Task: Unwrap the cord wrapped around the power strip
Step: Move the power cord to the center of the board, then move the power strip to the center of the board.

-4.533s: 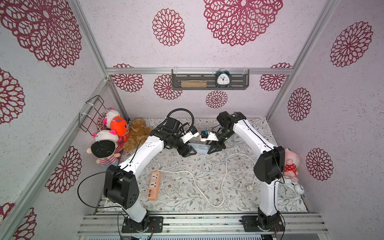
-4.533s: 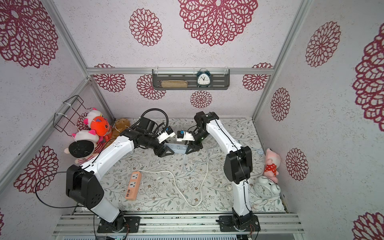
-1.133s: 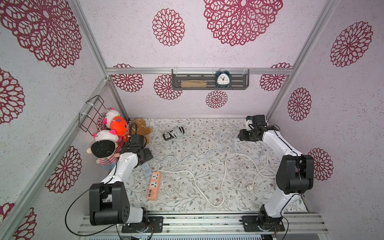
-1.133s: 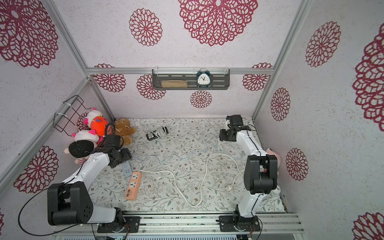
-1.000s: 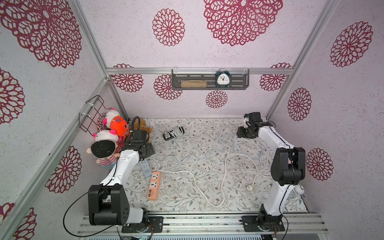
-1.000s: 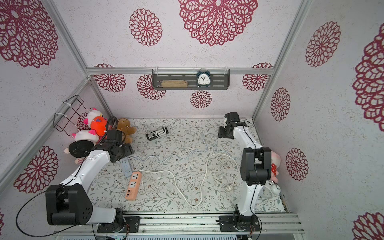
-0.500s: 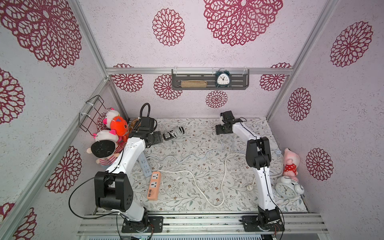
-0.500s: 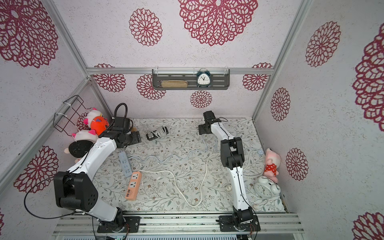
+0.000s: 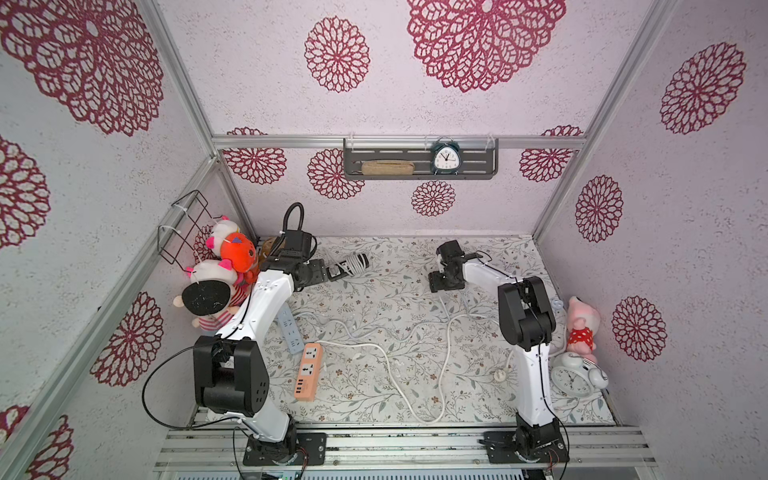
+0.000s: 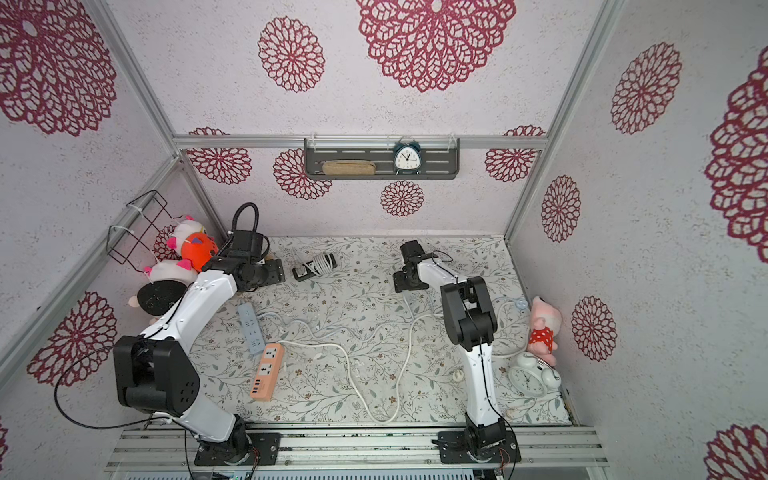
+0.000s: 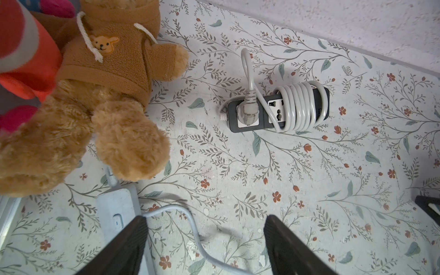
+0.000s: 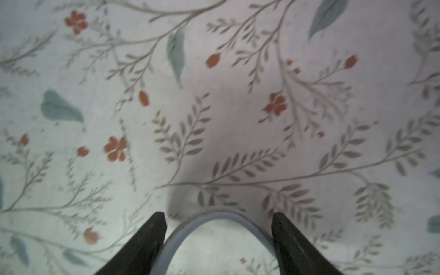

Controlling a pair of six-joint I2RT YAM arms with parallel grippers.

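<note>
Grey cord (image 11: 300, 107) is wound in tight turns round one end of the dark power strip (image 11: 278, 112). Its plug (image 11: 248, 112) sits in a socket at the other end, and a short loop of cord stands off beyond the plug. In both top views the power strip (image 9: 351, 265) lies flat on the floral surface (image 9: 374, 299), left of centre in the frame and close to the back wall.

The left hand (image 11: 204, 238) has its fingers spread wide and grips nothing; only the surface and a pale blue cable (image 11: 190, 221) show between them. In a top view the left hand (image 10: 274, 272) is near the strip's left end, with a gap between them.

The right hand (image 12: 217, 238) also has its fingers wide apart. A white cable (image 12: 219, 219) arcs across the gap between them, not pinched; whether it touches the fingers cannot be told. In a top view the right hand (image 9: 444, 284) is right of centre, low over the surface and well apart from the power strip.

A pale blue strip (image 9: 291, 332) and an orange strip (image 9: 308, 371) lie lower left. A brown teddy bear (image 11: 95, 95) sits near the wrapped strip.
</note>
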